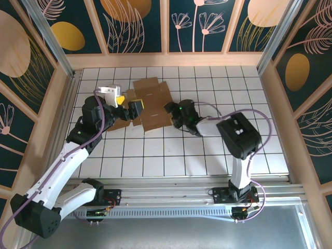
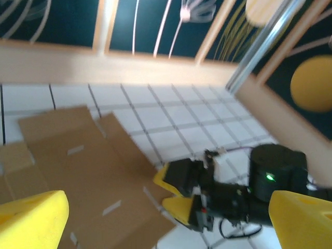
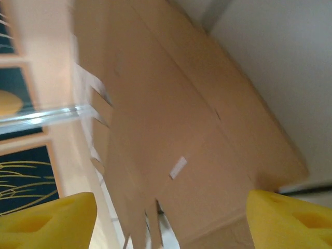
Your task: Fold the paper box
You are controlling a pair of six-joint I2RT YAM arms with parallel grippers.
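The box [image 1: 153,104] lies as a flat sheet on the tiled table [image 1: 207,150], toward the far side. The left gripper [image 1: 130,108] meets its left edge and the right gripper [image 1: 172,111] its right edge.

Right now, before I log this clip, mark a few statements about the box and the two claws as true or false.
1. The paper box lies as a flat, unfolded sheet on the tiled table. True.
2. The left claw is shut on the cardboard. False: its yellow fingers stand wide apart.
3. The right claw sits by the sheet's right side. True.
4. The sheet lies right by the arm bases. False: it lies in the table's far half.
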